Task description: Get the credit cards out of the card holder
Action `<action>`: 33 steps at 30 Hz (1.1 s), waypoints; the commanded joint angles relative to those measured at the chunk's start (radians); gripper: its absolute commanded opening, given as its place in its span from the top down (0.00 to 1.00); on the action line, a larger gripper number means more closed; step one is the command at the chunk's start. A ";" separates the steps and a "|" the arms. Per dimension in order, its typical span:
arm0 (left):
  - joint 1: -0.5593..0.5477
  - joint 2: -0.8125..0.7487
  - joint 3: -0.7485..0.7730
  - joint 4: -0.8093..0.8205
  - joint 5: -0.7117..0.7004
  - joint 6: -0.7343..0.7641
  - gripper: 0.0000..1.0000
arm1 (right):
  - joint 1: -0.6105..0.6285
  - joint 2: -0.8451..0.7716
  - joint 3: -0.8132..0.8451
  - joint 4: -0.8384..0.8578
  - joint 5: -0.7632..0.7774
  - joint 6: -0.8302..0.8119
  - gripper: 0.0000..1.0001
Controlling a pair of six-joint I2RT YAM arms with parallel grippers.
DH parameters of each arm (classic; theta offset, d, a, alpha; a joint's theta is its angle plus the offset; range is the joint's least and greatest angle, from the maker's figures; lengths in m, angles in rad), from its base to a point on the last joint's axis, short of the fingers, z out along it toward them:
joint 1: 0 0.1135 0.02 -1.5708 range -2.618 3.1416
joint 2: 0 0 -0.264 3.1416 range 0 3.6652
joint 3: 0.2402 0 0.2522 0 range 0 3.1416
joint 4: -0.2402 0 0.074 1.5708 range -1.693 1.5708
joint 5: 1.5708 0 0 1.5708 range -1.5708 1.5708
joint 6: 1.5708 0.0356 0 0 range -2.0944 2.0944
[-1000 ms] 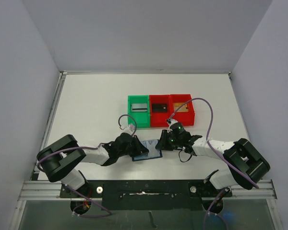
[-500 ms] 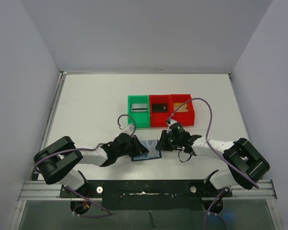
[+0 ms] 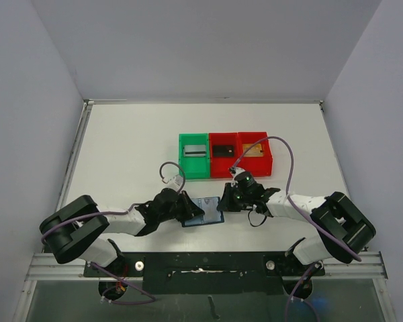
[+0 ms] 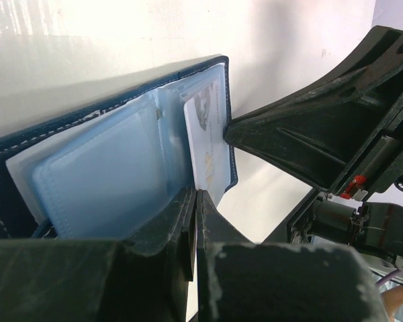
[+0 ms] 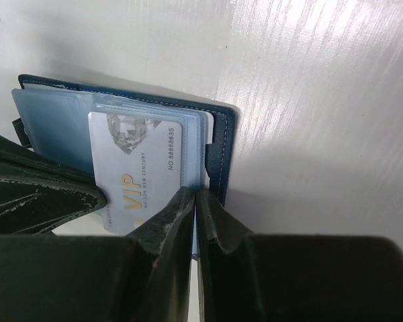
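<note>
The navy card holder (image 3: 205, 209) lies open on the table between my two grippers. Its light blue pockets show in the left wrist view (image 4: 107, 174) and its navy edge in the right wrist view (image 5: 221, 144). A silver-white VIP card (image 5: 144, 168) sticks partly out of a pocket, also seen in the left wrist view (image 4: 208, 147). My left gripper (image 4: 196, 196) is shut on that card's corner. My right gripper (image 5: 196, 194) is shut on the holder's pocket edge. In the top view the left gripper (image 3: 190, 211) and the right gripper (image 3: 223, 204) flank the holder.
Behind the holder stand a green bin (image 3: 182, 161) with a silver-grey card (image 3: 195, 151), a red bin (image 3: 223, 171) with a black card (image 3: 221, 151), and a second red bin (image 3: 267, 161) with a gold-tan card (image 3: 254, 151).
The left arm has drawn back to the left. The holder and both grippers have shifted slightly left with it.
</note>
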 commanded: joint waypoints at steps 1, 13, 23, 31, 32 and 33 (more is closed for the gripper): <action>0.010 -0.033 -0.015 0.061 0.016 -0.001 1.00 | 0.003 0.014 0.028 -0.034 0.032 -0.024 0.93; 0.028 -0.063 -0.053 0.064 0.023 -0.010 1.00 | 0.005 0.003 0.052 -0.052 0.034 -0.026 0.93; 0.032 -0.047 -0.049 0.079 0.035 -0.010 1.00 | 0.061 -0.062 0.170 -0.101 0.022 -0.071 0.73; 0.032 -0.044 -0.047 0.084 0.039 -0.013 1.00 | 0.084 0.044 0.169 -0.078 0.057 -0.023 0.72; 0.031 -0.045 -0.048 0.086 0.040 -0.014 1.00 | 0.085 0.053 0.157 -0.064 0.049 -0.016 0.72; 0.032 -0.044 -0.050 0.090 0.041 -0.013 1.00 | 0.087 0.061 0.143 -0.049 0.040 -0.013 0.72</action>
